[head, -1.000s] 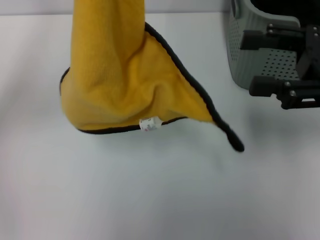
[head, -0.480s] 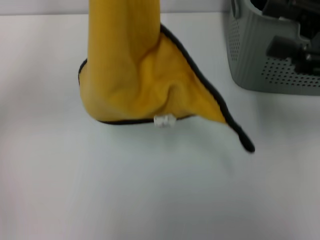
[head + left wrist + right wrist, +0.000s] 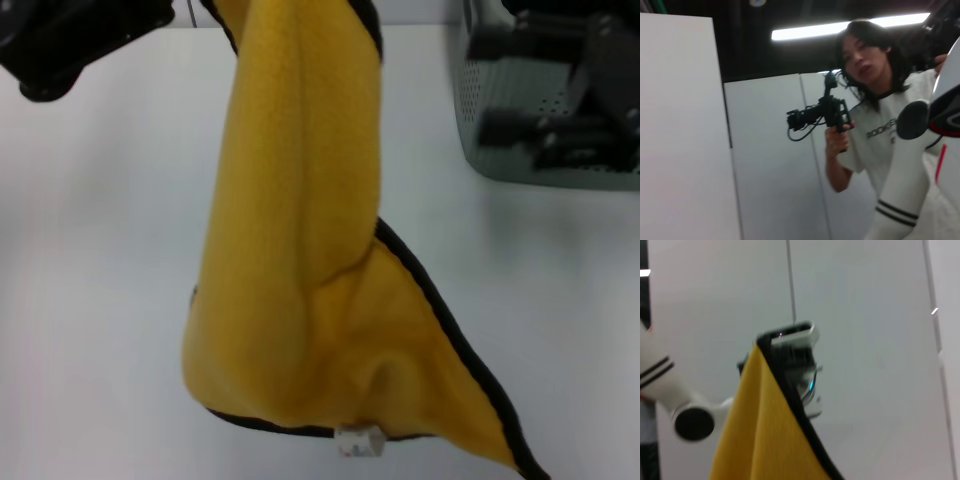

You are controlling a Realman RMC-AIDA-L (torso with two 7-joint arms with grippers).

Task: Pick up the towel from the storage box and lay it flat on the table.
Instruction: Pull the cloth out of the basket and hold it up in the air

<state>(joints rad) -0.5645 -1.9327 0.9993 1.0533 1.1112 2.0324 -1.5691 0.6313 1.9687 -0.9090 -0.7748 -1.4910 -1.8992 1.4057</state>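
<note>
The towel [image 3: 300,260] hangs above the table [image 3: 90,300] in a long fold, well left of the storage box [image 3: 520,130] — its white label [image 3: 360,441] at the low edge. Left gripper [image 3: 790,340] pinches its top corner. Right gripper [image 3: 560,110] hovers over the box — grip unclear.
</note>
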